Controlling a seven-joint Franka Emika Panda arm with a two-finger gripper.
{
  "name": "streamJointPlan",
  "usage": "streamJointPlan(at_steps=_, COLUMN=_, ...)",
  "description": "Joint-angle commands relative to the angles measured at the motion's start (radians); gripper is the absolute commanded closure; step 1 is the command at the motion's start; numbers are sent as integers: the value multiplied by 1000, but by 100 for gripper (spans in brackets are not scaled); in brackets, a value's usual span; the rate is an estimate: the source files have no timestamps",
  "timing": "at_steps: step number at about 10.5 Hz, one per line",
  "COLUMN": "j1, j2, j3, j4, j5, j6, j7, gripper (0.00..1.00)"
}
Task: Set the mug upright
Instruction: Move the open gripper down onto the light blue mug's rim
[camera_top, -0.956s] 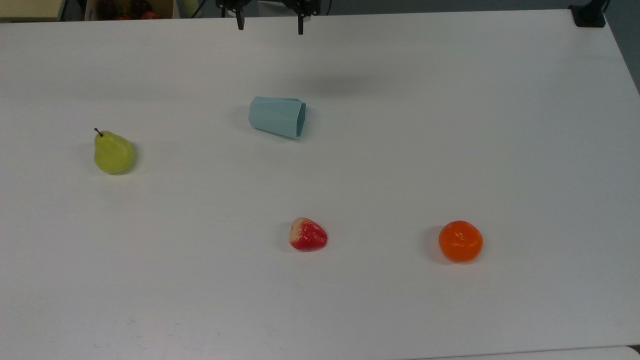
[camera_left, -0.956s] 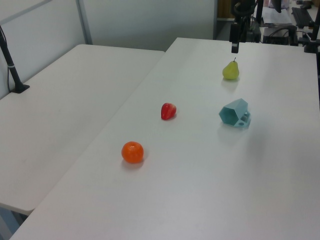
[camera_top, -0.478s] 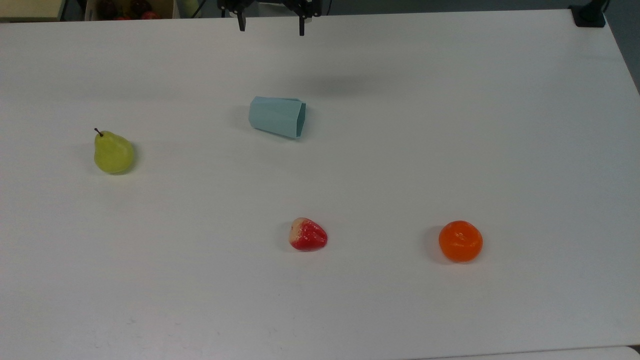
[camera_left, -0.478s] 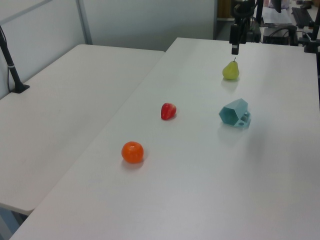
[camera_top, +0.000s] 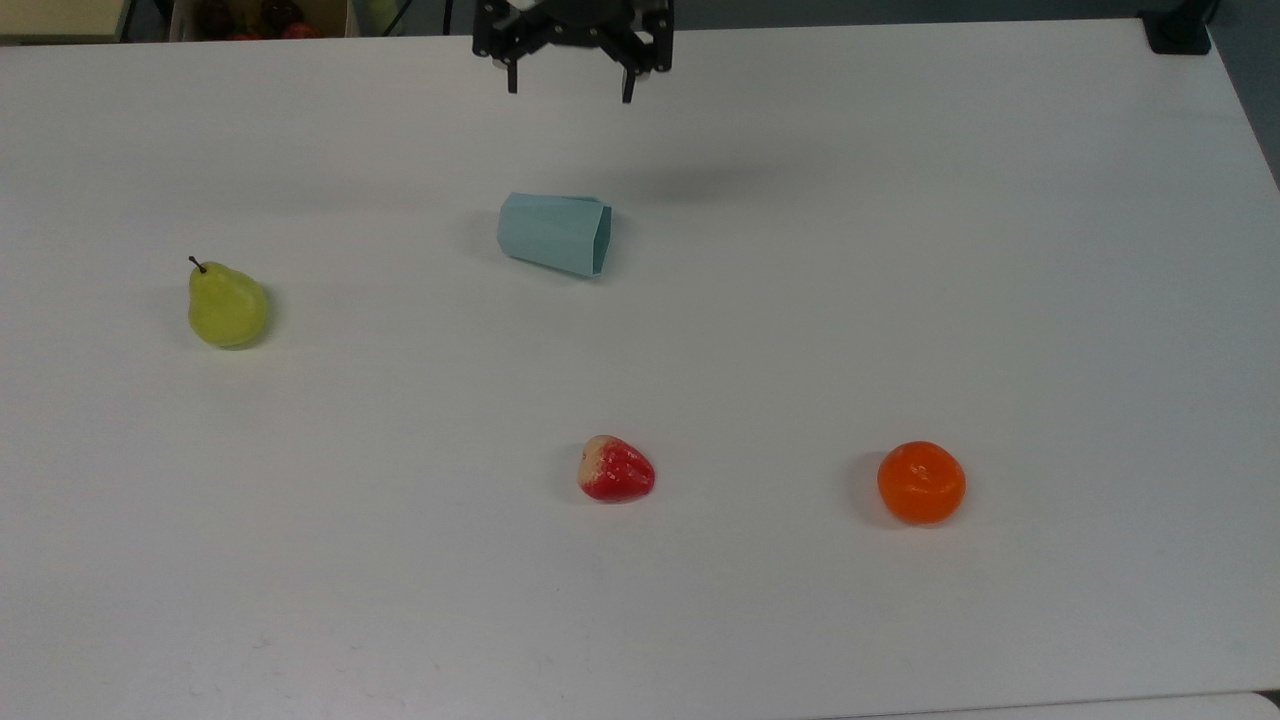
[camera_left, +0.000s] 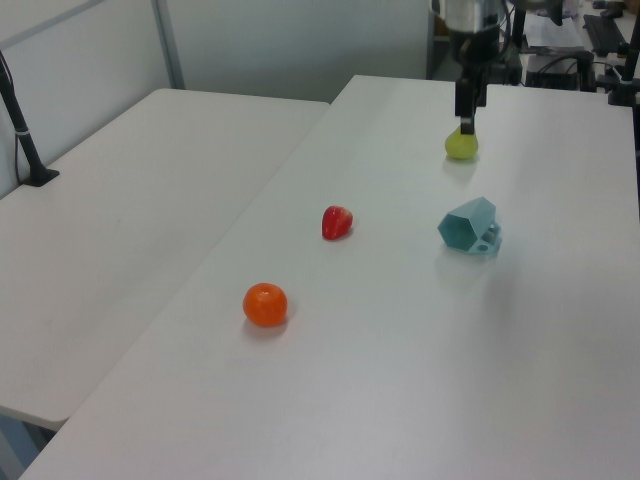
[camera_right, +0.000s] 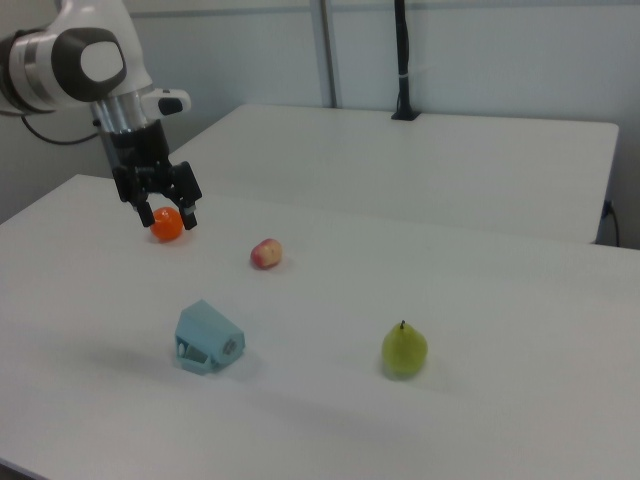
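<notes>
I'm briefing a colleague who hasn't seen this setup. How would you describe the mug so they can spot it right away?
On the white table lie four small things. In the top view, the mug lies on its side below the open gripper, above the strawberry, with the pear to the top view's left and the orange lower right. It alone is pale blue-green and faceted, not a fruit.

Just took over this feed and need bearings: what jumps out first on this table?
The pale blue mug lies on its side mid-table, mouth toward the top view's right, with the open gripper hanging above the table beyond it. Three bright fruits are scattered apart: a pear at the top view's left, a strawberry and an orange nearer the front.
</notes>
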Motion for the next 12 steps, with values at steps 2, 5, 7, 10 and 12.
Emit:
streamJointPlan(at_steps=2, j1=109, j2=100, j3=5, j4=-29, j5=-209, j6=7, j7=142, gripper=0)
streamJointPlan(at_steps=5, j1=168, j2=201, j3=8, j4=-27, j5=-332, j6=-13, j7=183, gripper=0)
streamJointPlan(at_steps=7, j1=194, j2=261, j3=8, j4=-26, j5=-387, j6=-13, j7=252, gripper=0)
streamJointPlan(at_steps=10, j1=214, j2=353, j3=8, j4=-27, j5=-470, j6=-15, j7=364, gripper=0)
streamJointPlan(at_steps=12, j1=211, j2=387, j3=8, j4=-29, j5=-551, j6=-70, j7=378, gripper=7)
